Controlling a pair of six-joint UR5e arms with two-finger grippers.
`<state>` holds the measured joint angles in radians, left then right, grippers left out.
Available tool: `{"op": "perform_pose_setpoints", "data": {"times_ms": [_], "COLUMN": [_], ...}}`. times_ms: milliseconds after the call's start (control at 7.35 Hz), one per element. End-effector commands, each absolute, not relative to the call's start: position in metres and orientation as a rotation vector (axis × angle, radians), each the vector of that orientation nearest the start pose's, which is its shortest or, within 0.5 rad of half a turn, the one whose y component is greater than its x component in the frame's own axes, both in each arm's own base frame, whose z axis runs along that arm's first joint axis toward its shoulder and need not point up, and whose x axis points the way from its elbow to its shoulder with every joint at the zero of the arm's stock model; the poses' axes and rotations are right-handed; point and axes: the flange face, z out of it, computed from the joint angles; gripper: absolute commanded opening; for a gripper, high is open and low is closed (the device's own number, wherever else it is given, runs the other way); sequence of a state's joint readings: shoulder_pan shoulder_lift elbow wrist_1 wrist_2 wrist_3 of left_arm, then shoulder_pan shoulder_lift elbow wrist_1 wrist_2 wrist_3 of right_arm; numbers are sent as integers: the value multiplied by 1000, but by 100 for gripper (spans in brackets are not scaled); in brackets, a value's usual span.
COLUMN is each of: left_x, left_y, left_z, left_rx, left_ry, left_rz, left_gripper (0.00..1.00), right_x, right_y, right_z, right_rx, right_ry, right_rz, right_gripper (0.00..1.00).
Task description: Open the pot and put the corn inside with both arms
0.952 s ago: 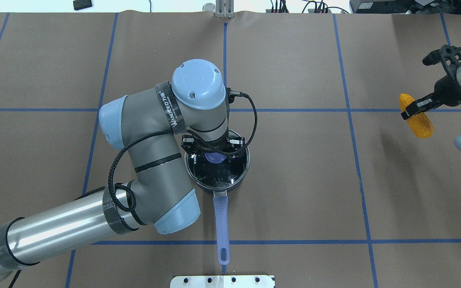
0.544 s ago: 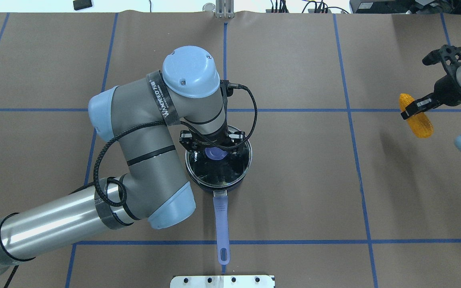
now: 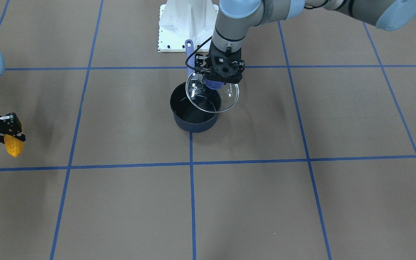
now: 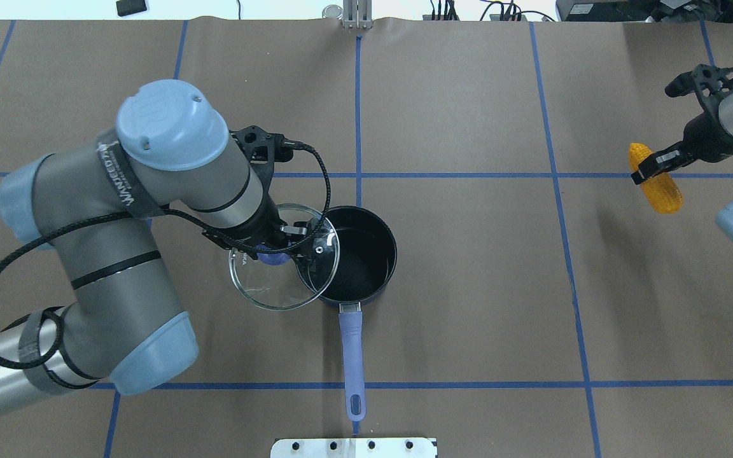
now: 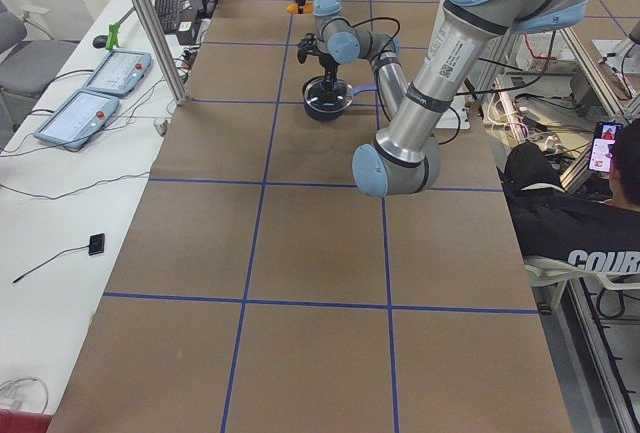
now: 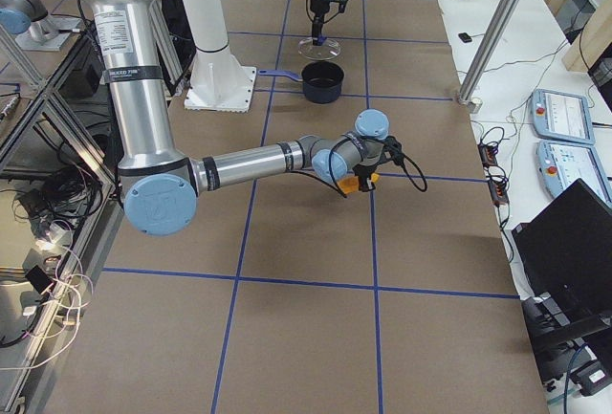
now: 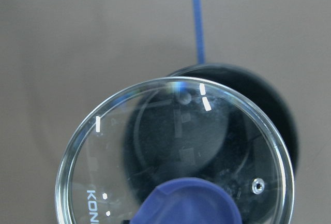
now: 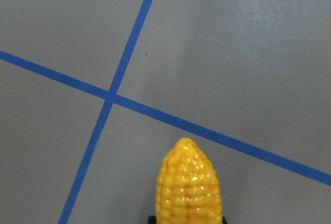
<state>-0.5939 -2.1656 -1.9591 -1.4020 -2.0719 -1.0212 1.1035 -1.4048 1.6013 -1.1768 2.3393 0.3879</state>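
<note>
The dark blue pot stands open at the table's middle, its purple handle pointing toward the robot base. My left gripper is shut on the blue knob of the glass lid. It holds the lid in the air, overlapping the pot's left rim. The left wrist view shows the lid over the pot. My right gripper is shut on the yellow-orange corn, held above the table far right of the pot. The corn also shows in the front view and the right wrist view.
The brown table cover carries a grid of blue tape lines. The white base pedestal stands just behind the pot's handle. A metal post rises at the table's far edge. A white table with two blue-framed devices runs along the far edge.
My left arm has lifted the lid off the pot and swung it to the left, so the pot now stands open. My right gripper with the corn has stayed almost in place.
</note>
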Motion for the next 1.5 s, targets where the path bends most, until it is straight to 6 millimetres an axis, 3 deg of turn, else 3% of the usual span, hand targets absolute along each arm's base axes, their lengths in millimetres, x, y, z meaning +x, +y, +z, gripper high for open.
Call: {"op": "perform_pose_setpoints", "data": {"times_ms": [0,272,544,816,1088,1361], "left_x": [397,358,320,285,265,256], "left_y": [-388,-389,-392,-406,-419,-435], "left_z": [223,273,337,384,426,489], "left_rx": [53,78,136,137,139,188], "left_ry": [892,844,839,822,790,839], "left_rz": [223,273,304,352,386,393], "left_gripper": [54,54,54,54,54,54], "right_x": [-213,-264,-322,-371,-403,-424], "right_y": [-563,-566,-549,-531,-515,-495], "right_z": [472,426,382,328,285,230], "right_rx": [191,158,151,126,109,89], "right_ry": [-913,-949,-958,-1000,-1043,-1031], "right_rz": [-270,-223,-183,-117,-75,-37], "right_gripper": [3,3,3,2,2,2]}}
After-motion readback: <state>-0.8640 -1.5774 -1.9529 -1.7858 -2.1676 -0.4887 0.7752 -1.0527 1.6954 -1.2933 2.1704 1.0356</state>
